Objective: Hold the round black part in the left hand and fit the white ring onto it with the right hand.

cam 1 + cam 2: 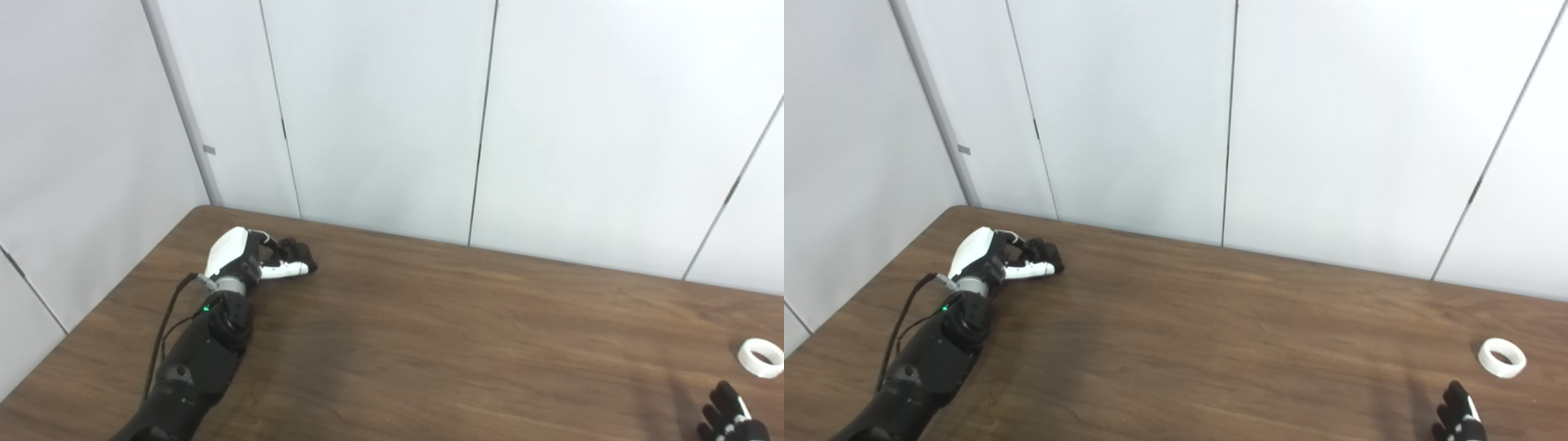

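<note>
My left hand (260, 257) lies on the far left of the brown table (429, 343), its fingers and thumb curled around a small round black part (296, 250), which is mostly hidden by them. The hand and the part rest at table level. The white ring (761, 358) lies flat on the table at the far right; it also shows in the right eye view (1502, 358). My right hand (732, 416) is at the bottom right edge with only its fingers showing, spread and holding nothing, a little in front of the ring and apart from it.
White wall panels (392, 122) stand close behind the table's far edge and along its left side. A black cable (162, 331) runs beside my left forearm. The ring lies near the table's right side.
</note>
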